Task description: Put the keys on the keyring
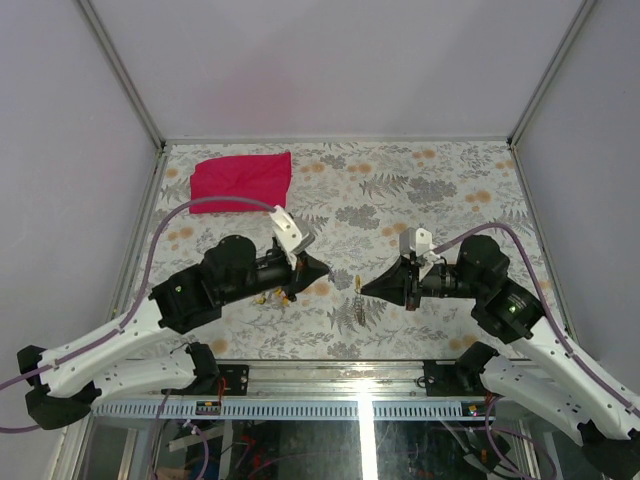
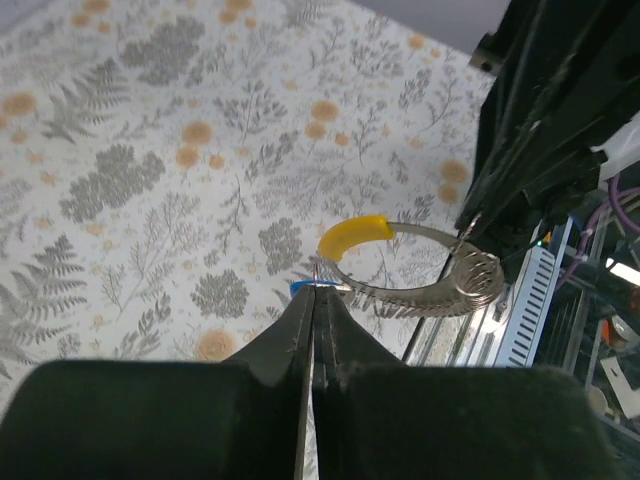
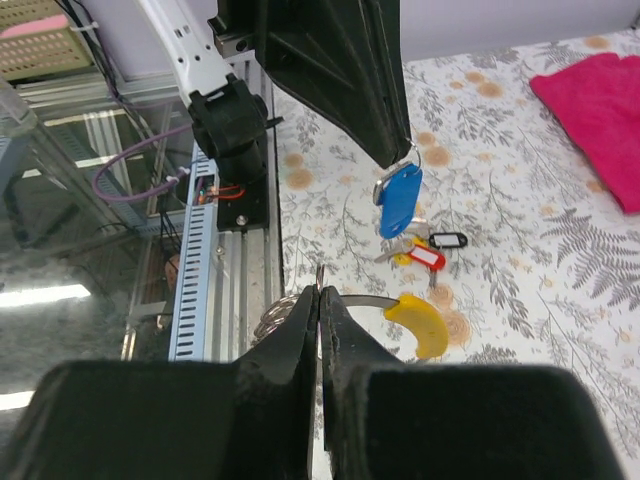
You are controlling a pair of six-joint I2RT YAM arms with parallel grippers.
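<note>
My left gripper [image 2: 318, 290] is shut on a blue-headed key [image 3: 400, 200], which hangs from its tip [image 3: 405, 150] above the table. My right gripper [image 3: 320, 292] is shut on the thin metal keyring [image 2: 430, 235]. The ring carries a curved yellow sleeve [image 3: 418, 322] and a silvery chain [image 2: 470, 285] that dangles below it. In the top view the two tips, left [image 1: 325, 268] and right [image 1: 366, 288], face each other a short way apart, with the keyring [image 1: 358, 300] between them. A red key [image 3: 425, 257], a black key [image 3: 448, 240] and a yellow one [image 3: 403, 258] lie together on the table.
A red cloth [image 1: 242, 178] lies at the back left of the floral table [image 1: 450, 190]. The loose keys [image 1: 270, 297] sit under the left arm. The table's near edge and a metal rail [image 1: 360, 375] run just below the grippers.
</note>
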